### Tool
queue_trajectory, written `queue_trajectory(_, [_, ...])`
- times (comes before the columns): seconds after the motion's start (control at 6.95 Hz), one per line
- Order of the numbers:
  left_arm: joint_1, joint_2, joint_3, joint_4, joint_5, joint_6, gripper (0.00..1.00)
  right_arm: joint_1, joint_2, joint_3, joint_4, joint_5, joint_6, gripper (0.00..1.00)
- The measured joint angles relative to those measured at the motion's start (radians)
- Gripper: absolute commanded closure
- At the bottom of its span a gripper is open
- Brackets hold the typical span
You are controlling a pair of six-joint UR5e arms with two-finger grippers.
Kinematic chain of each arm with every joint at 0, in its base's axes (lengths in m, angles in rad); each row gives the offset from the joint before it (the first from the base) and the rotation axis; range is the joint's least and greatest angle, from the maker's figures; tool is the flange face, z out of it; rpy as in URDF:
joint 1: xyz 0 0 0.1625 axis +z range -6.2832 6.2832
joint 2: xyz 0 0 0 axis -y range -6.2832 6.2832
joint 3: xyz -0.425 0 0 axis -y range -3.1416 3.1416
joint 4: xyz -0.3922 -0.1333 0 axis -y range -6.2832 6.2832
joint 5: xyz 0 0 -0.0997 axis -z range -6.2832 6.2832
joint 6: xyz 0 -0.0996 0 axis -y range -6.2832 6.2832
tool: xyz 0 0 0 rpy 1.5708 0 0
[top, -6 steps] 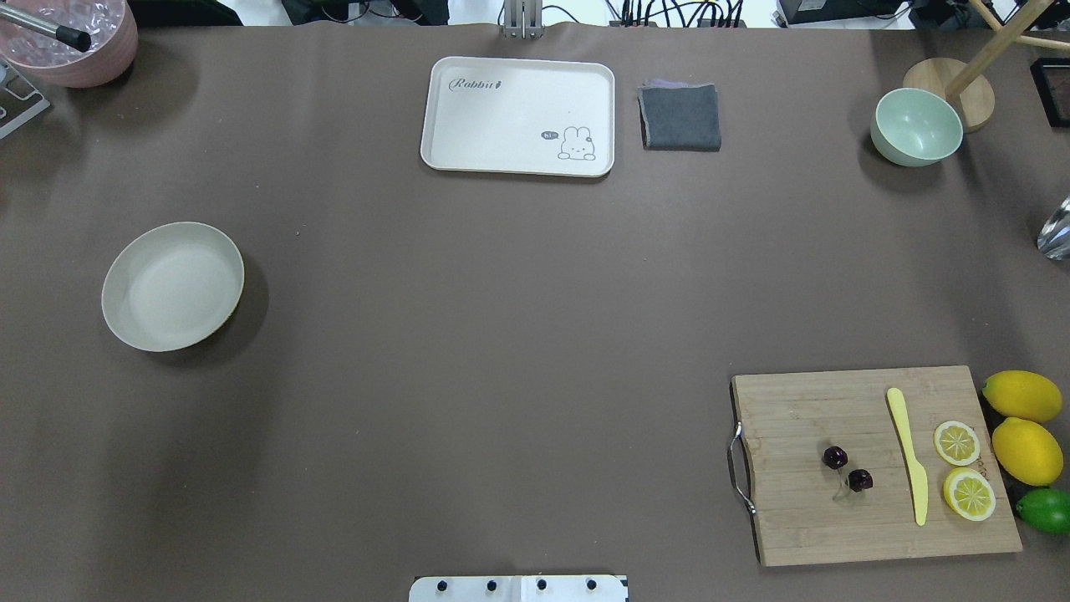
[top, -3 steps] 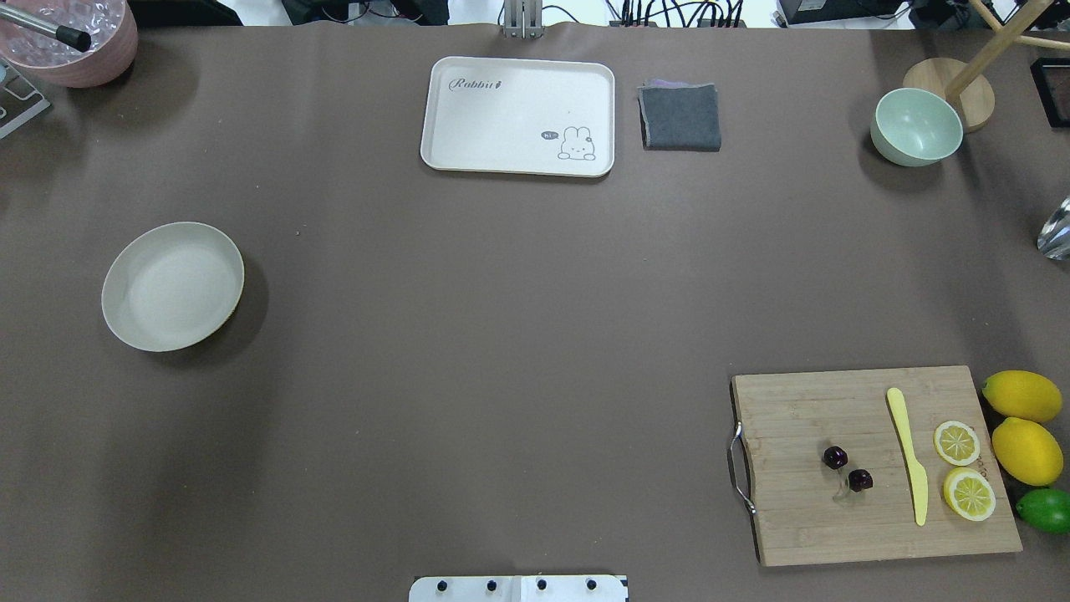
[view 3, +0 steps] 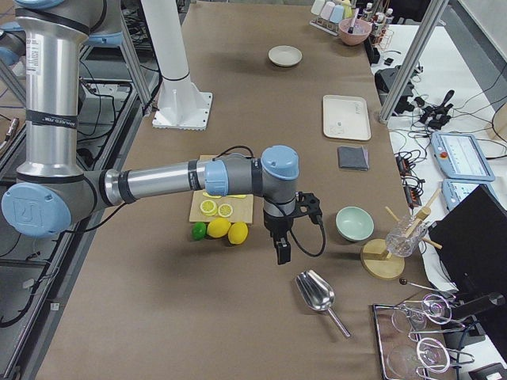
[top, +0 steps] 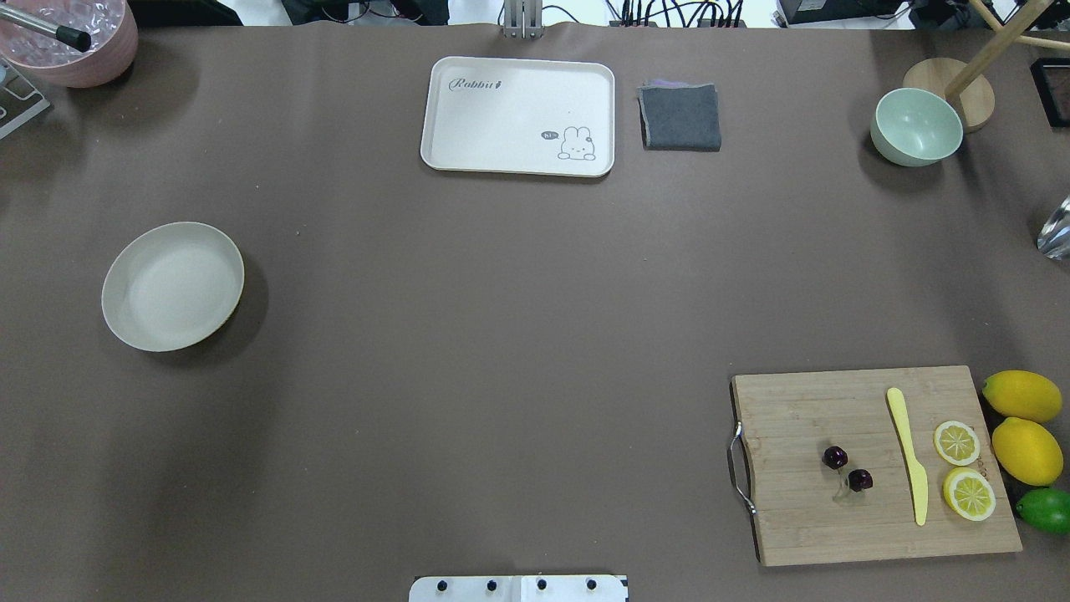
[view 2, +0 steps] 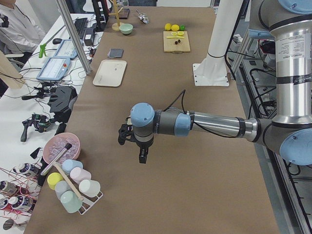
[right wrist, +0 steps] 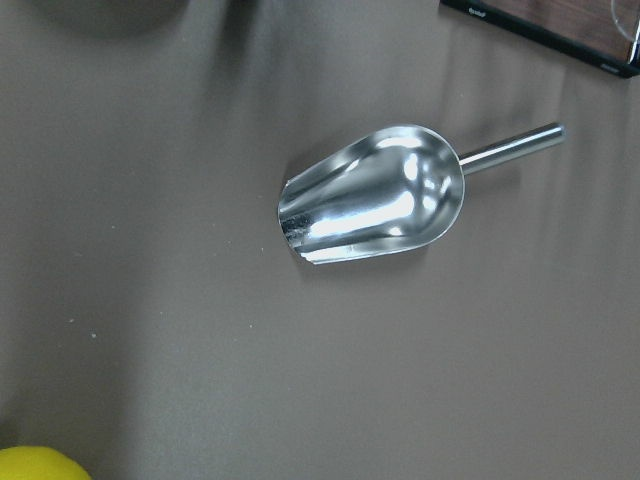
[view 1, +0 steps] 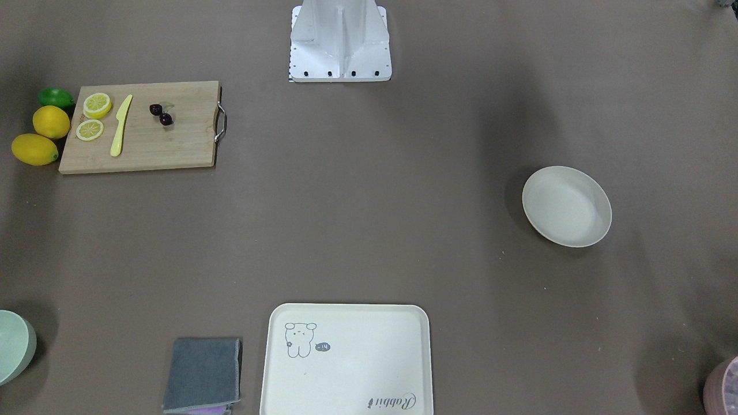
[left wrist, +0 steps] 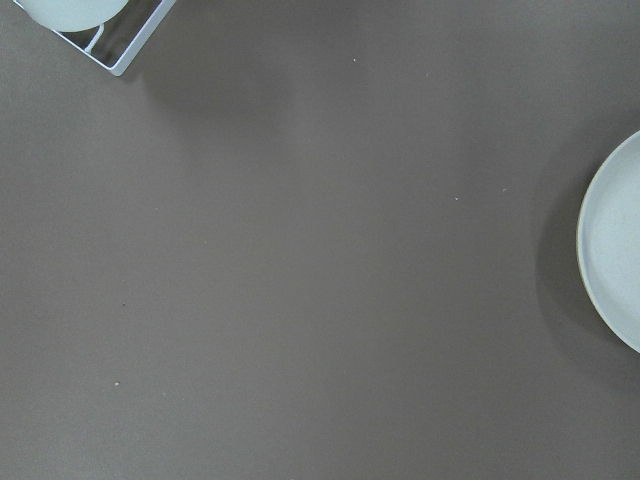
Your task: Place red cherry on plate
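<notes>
The red cherry [top: 834,456], two tiny dark balls on a thin stem, lies on the wooden cutting board [top: 802,527] at the near right, and also shows in the front view [view 1: 165,119]. The off-white plate [top: 172,286] stands with nothing in it at the left [view 1: 566,206]; its rim edges into the left wrist view [left wrist: 615,255]. Neither gripper shows in the overhead or front view. My left gripper [view 2: 142,157] hangs over bare table at the left end. My right gripper [view 3: 283,253] hangs beyond the lemons, above a metal scoop [right wrist: 372,195]. I cannot tell whether either is open or shut.
On the board lie a yellow knife [top: 908,456] and two lemon slices [top: 956,442]; two lemons [top: 1021,395] and a lime [top: 1045,510] sit beside it. At the back are a rabbit tray [top: 518,115], grey cloth [top: 680,117], green bowl [top: 916,125] and pink bowl [top: 71,38].
</notes>
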Motion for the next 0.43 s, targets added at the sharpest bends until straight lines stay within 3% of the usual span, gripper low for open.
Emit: queue_trajectory(0.43, [-0.016, -0.036, 0.015, -0.131, 0.002, -0.001, 0.02, 0.040, 0.029, 0.024, 0.017, 0.025, 0.116, 0.00])
